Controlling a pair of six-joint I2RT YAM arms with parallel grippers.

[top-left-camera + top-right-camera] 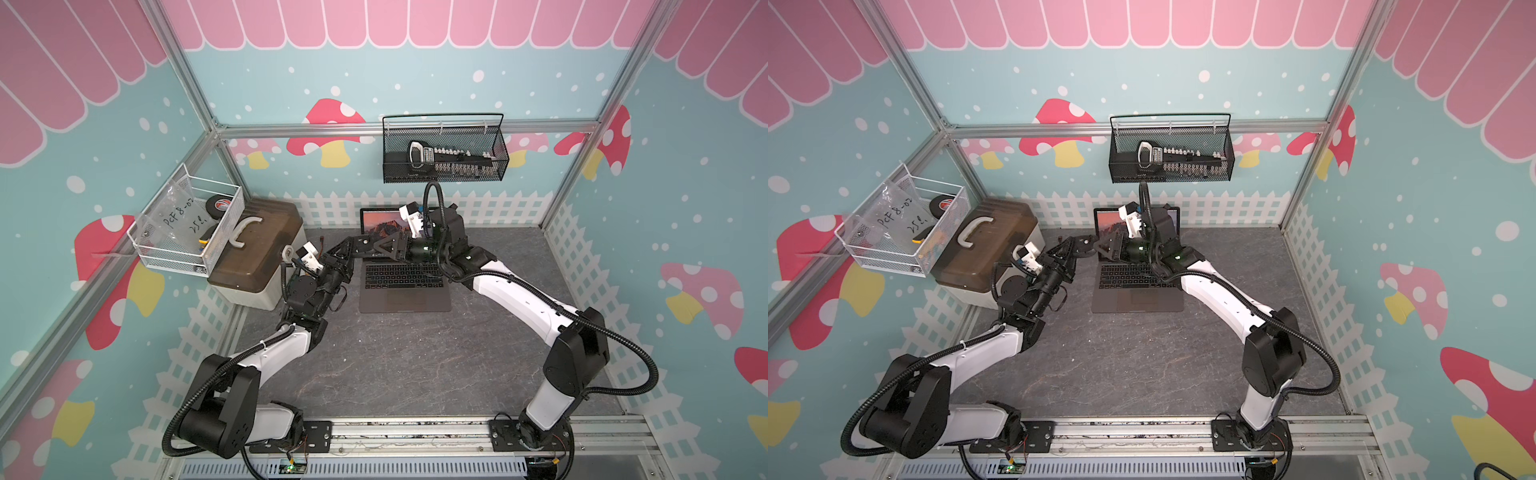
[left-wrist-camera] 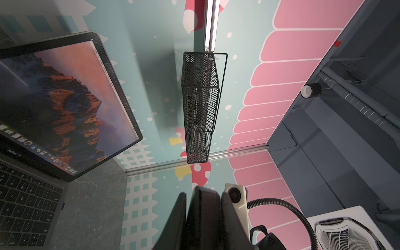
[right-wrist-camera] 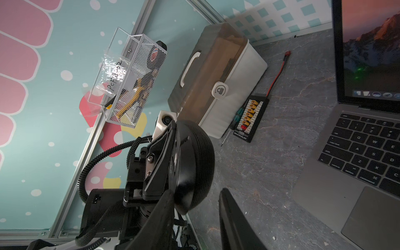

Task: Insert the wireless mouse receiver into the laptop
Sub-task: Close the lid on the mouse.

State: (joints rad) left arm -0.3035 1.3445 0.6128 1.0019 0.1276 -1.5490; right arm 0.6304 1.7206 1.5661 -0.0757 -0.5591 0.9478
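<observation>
Receiver extraction seems underway: the left gripper [image 1: 358,246] is clamping the wireless mouse [image 3: 194,160], and the right gripper [image 3: 195,193] is facing it nose to nose, jaws parted and empty, the laptop [image 1: 405,291] lying close below them. The wireless mouse receiver isn't showing; plucking it out is probably calling for a fine pinch.

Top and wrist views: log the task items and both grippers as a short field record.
laptop: open on the grey table, screen lit
wireless mouse: off the table, clamped in the left gripper near the laptop's left edge
left gripper: shut on the wireless mouse
right gripper: jaws apart beside the wireless mouse, nothing visibly gripped
wireless mouse receiver: not visible in any view
nearby: lidded box and connector board, left of the laptop
</observation>
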